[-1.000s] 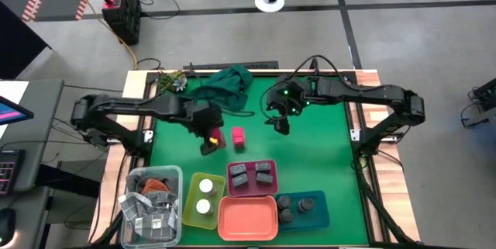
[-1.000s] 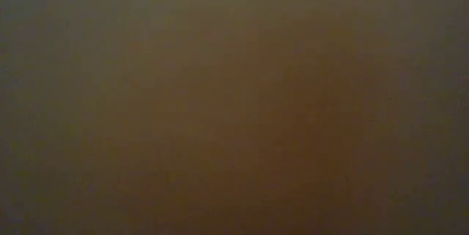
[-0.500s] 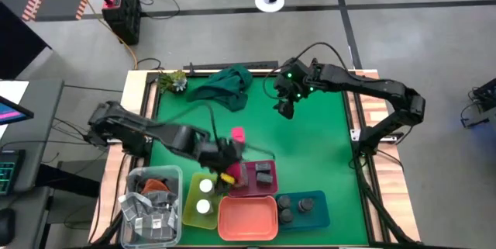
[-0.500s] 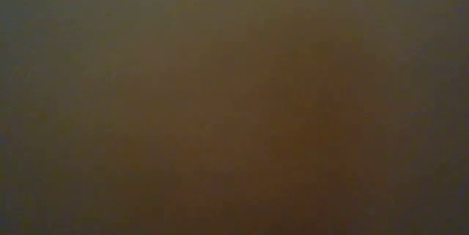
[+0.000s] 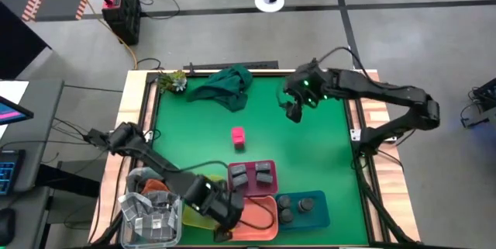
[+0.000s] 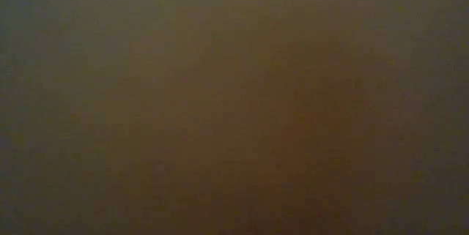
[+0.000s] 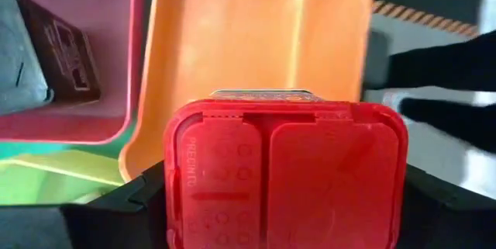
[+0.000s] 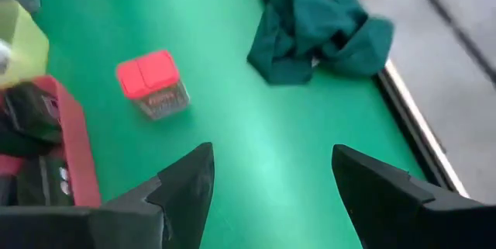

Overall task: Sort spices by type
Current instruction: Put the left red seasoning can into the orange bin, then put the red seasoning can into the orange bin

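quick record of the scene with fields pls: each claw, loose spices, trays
left claw: shut on a pink block, over the orange tray
right claw: open, empty, above the green mat's far side
loose spice: one pink-lidded block mid-mat
pink tray: dark grey boxes
blue tray: dark round jars
cloth: far edge

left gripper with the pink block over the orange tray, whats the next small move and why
Probably lower a little and open. The left gripper is shut on a pink block, and the left wrist view shows the empty orange tray just ahead of it. Another pink block waits on the mat; the right gripper hovers open at the far side.
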Motion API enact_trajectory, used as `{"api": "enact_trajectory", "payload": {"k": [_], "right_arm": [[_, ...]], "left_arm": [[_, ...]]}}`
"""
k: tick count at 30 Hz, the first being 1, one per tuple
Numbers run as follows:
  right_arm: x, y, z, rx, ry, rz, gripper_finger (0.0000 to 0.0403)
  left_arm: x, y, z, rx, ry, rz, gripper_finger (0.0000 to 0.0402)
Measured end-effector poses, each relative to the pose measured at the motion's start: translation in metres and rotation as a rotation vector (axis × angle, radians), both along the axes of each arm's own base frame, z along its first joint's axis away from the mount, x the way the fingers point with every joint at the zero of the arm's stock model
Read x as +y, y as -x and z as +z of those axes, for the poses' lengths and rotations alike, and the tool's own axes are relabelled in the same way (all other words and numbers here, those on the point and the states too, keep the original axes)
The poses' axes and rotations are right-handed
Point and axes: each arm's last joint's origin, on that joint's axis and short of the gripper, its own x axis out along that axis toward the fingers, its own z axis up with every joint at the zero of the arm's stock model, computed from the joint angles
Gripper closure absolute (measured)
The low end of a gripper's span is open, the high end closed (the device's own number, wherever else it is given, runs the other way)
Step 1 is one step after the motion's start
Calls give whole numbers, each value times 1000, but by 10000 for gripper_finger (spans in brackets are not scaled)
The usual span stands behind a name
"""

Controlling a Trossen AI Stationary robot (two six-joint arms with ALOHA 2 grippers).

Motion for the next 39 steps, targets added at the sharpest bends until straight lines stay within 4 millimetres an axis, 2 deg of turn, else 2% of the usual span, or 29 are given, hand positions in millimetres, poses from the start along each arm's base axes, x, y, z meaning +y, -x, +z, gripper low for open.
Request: {"api": "enact_trajectory", "payload": {"k": [6, 12, 16, 22, 29, 33, 39], "right_arm": [[40, 6, 14, -91, -66, -36, 117], [69, 11, 16, -95, -142, -45, 117], [91, 12, 14, -87, -133, -41, 117], [114, 14, 14, -104, -139, -37, 117], [118, 14, 14, -114, -149, -39, 117], [116, 2, 9, -118, -160, -37, 117], [104, -41, -9, -50, -161, 42, 117]], "left_arm": [[-17, 0, -26, -14, -119, -6, 113], [-26, -7, -49, 9, -152, -37, 113], [-27, -9, -59, 36, -168, -22, 91], [-25, -8, -56, 30, -171, -28, 51], [-25, -8, -48, 41, -178, -58, 46], [-22, -4, -30, 13, -189, -43, 46], [-5, 10, -1, -30, -249, 74, 45]]}}
